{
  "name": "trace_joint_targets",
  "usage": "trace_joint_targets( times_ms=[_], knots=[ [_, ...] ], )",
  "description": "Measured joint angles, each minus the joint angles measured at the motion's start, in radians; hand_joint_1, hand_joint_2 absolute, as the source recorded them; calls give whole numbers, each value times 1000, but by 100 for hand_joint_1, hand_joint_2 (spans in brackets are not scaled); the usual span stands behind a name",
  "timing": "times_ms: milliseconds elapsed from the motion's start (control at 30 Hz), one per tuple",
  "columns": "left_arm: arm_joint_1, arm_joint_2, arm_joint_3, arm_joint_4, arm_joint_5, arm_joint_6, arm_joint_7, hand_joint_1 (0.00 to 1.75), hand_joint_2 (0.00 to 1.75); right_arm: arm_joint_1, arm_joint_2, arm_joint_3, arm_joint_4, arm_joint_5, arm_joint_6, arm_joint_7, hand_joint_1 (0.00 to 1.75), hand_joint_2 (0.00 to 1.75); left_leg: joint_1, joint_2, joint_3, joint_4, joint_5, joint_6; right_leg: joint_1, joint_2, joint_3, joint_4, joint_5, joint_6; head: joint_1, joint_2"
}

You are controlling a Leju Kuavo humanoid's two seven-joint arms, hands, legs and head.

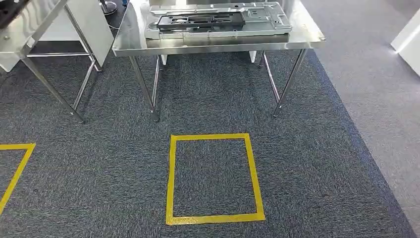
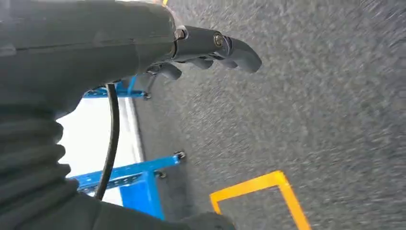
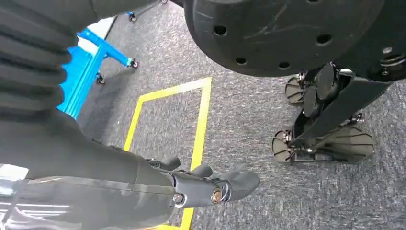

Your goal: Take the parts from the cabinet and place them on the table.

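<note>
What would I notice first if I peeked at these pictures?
Probably the bright yellow tape square on the dark carpet, right in the middle of the floor. Behind it stands a shiny steel table with flat grey and black metal parts lying on top. Both wrist views show a hand hanging over the carpet, the left hand and the right hand, holding nothing.

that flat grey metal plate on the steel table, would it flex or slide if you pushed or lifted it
The grey metal plate looks like thin, ribbed sheet metal, so probably fairly stiff. It lies flat on the shiny steel table, so a push would likely slide it rather than tip it. The black part resting on it might shift.
</note>
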Motion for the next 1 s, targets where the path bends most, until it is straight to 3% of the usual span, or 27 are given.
trace_joint_targets(
  times_ms=[267,300,367,400,500,600,967,1000],
  knots=[
    [-5,0,0,0,0,2,-7,0,0,0,0,7,3,1,4,0,0,0,0,0,0,0,0,0,0,0,0,0,0,0,0,0],
    [-5,0,0,0,0,2,-7,0,175,1,0,8,3,1,4,0,0,0,0,0,0,0,0,0,0,0,0,0,0,0,0,0],
    [-5,0,0,0,0,3,-7,0,175,0,0,8,3,1,4,0,0,0,0,0,0,0,0,0,0,0,0,0,0,0,0,0],
    [-5,0,0,0,0,3,-8,0,175,1,0,8,3,1,4,0,0,175,0,0,0,0,0,0,0,0,0,0,0,0,0,0],
    [-6,1,-2,2,0,6,15,0,175,0,0,10,4,0,8,10,0,175,0,0,0,0,0,0,0,0,0,0,0,0,0,0],
    [-9,9,-14,13,10,6,50,0,175,0,0,5,5,3,7,85,0,175,0,0,0,0,0,0,0,0,0,0,0,0,0,0],
    [0,42,-170,22,252,3,18,0,175,18,0,-170,-32,209,-24,114,0,175,0,0,0,0,0,0,0,0,0,0,0,0,0,0],
    [1,43,-182,22,273,3,13,0,0,20,0,-185,-37,226,-26,115,0,175,0,0,0,0,0,0,0,0,0,0,0,0,0,0]
  ],
)
